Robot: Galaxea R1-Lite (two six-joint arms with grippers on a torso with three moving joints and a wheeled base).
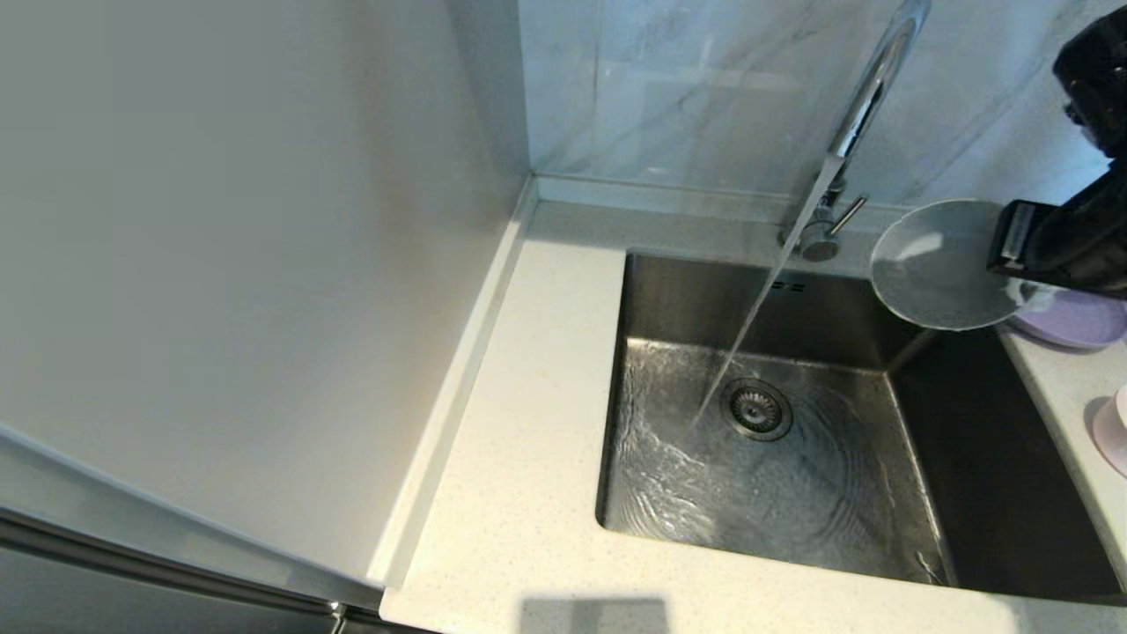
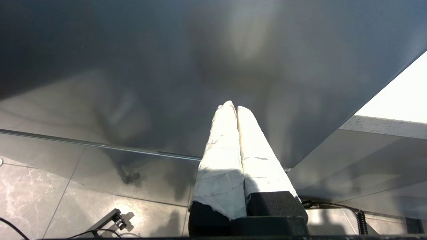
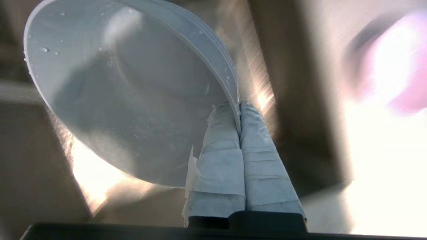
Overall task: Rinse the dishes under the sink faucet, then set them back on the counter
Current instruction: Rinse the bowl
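A: The sink (image 1: 924, 528) is brushed steel, dull grey, its floor rippled and glossy with water round the metal strainer drain (image 1: 757, 409). The faucet (image 1: 867, 97) behind the sink is polished chrome, mirror bright.

B: The counter (image 1: 519, 493) round the sink is matt, off-white, finely speckled like stone. The pale dish (image 3: 126, 90) looks like smooth plastic, beaded with droplets. The right gripper (image 3: 239, 106) has fingers (image 3: 260, 160) wrapped in rough white tape, creased and layered.

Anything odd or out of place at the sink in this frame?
Only one thing: the faucet is running into the sink with nothing under the stream. The right hand holds a wet grey bowl off to the side, above the sink's right rear corner.
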